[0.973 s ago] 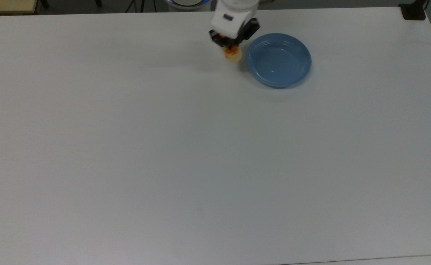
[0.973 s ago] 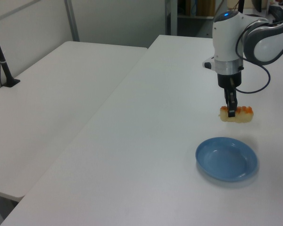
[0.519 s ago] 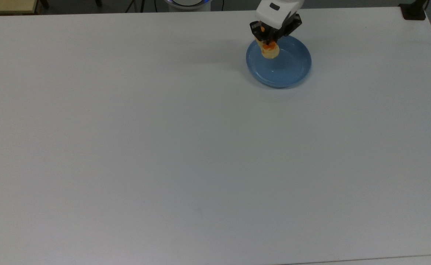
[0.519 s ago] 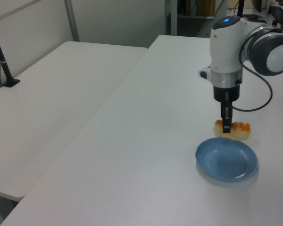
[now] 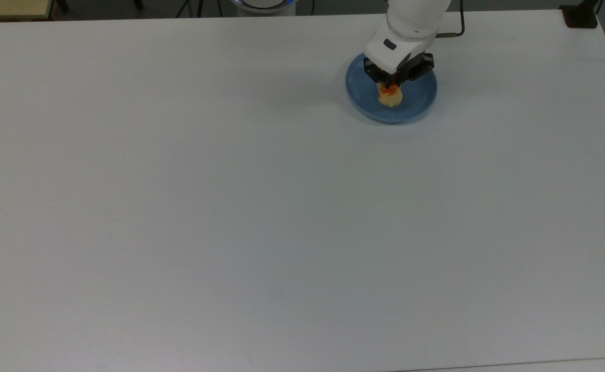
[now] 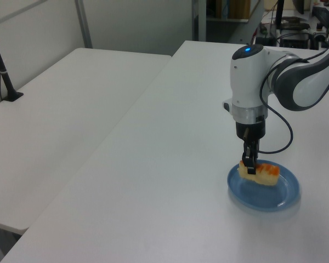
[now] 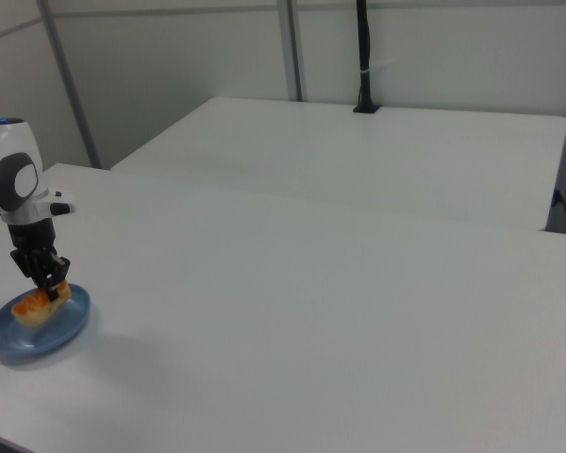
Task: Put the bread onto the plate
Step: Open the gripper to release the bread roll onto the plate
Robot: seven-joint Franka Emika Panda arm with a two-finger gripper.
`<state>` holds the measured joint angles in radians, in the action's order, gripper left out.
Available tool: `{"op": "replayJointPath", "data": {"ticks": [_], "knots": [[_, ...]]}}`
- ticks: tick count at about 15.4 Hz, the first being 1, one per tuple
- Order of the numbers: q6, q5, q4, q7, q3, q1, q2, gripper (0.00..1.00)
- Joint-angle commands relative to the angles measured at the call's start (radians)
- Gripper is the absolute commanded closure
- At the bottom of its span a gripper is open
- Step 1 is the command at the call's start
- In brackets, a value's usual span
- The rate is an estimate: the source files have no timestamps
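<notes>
The round light-blue plate [image 5: 418,106] [image 6: 277,198] [image 7: 61,330] lies near the far edge of the white table. My gripper [image 5: 391,87] [image 6: 250,166] [image 7: 49,283] points straight down over the plate and is shut on the bread [image 5: 390,97] [image 6: 263,173] [image 7: 33,307]. The bread is a pale-yellow loaf with orange-red patches on top. It hangs low inside the plate's rim; whether it touches the plate's floor I cannot tell.
The white table [image 5: 261,206] stretches wide and bare around the plate. A second white table [image 6: 60,120] [image 7: 358,160] stands beside it. A black post [image 7: 363,57] rises at that table's far side. A black clamp [image 5: 581,15] sits at the top view's upper right corner.
My gripper carried the bread rightwards in the top view, from beside the plate to over its middle, and came down towards the plate.
</notes>
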<state>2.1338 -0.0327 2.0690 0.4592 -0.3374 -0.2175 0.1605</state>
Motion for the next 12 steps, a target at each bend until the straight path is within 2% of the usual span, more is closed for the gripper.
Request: {"op": "replayJointPath", "data": {"ticks": [1, 3, 4, 6, 12], "knots": [[0.0, -0.006, -0.018, 0.022, 0.005, -0.016, 0.022, 0.76], [-0.003, -0.004, -0.02, 0.024, 0.005, -0.02, 0.03, 0.32], [-0.005, 0.0, -0.02, 0.024, 0.005, -0.022, 0.031, 0.15], [-0.006, 0.014, -0.02, 0.027, 0.005, -0.022, 0.031, 0.01], [-0.029, 0.04, -0.027, 0.029, 0.005, -0.017, 0.018, 0.0]]}}
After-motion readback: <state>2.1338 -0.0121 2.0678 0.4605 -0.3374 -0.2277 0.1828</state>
